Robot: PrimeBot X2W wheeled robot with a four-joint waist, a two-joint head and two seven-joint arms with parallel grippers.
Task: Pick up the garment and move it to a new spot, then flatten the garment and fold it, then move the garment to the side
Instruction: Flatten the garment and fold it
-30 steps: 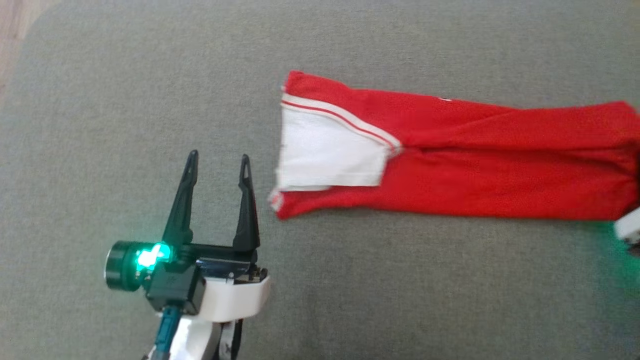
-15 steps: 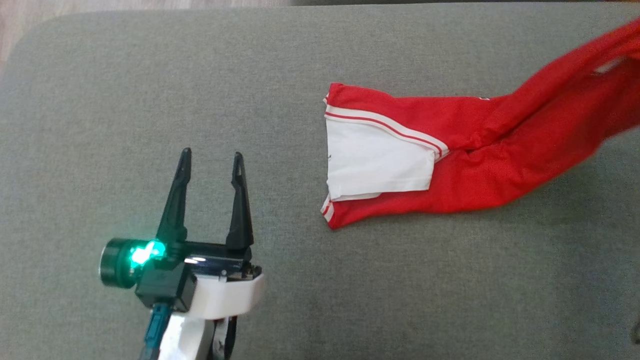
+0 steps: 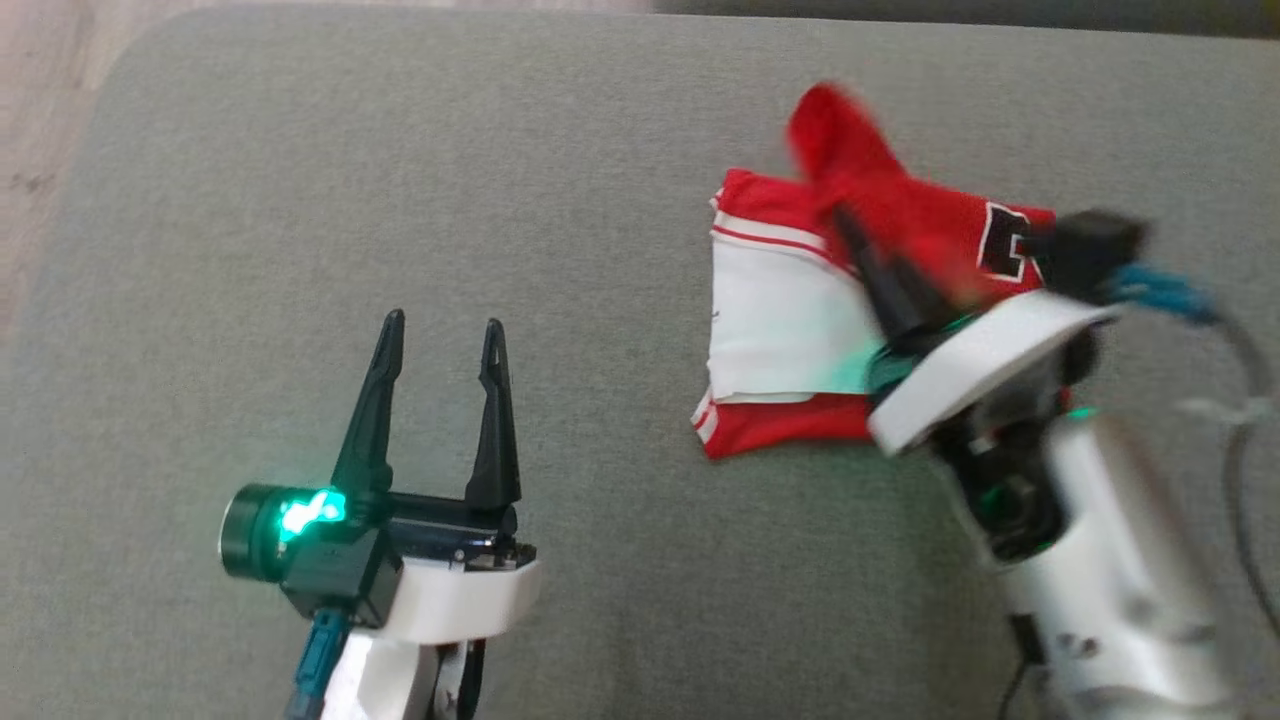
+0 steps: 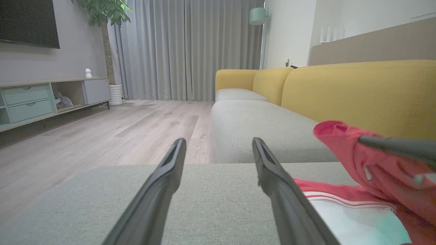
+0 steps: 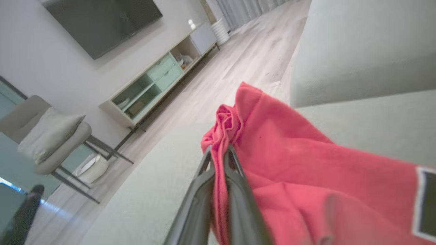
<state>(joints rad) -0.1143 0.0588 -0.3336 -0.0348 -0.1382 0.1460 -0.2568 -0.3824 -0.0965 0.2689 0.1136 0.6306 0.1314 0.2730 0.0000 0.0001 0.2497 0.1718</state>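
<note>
- Far left in the head view: a strip of pale wood floor borders the grey upholstered cushion on which we are working.
- Lower left: our left gripper stands over bare grey fabric. Its two dark fingers are spread wide with nothing between them, and a green light glows at its base.
- In the left wrist view, the left gripper points across the cushion toward a yellow sofa and grey curtains. The garment shows just past its right finger.
- Right of centre in the head view: the garment, a red jersey, lies partly doubled over on the cushion, well apart from our left gripper.
- A white panel edged with red-and-white stripes faces up at the garment's left end. A black patch with a white border shows nearer its right end.
- One red end is raised off the rest of the garment and is blurred.
- Right: our right gripper reaches in over the jersey, its fingers pressed together on that raised end.
- In the right wrist view, the right gripper pinches a bunched fold of the garment, which bulges above the fingertips and drapes away to the right.
- Far right in the head view: our pale forearm slants in from the lower corner, with a blue cable near the wrist.
</note>
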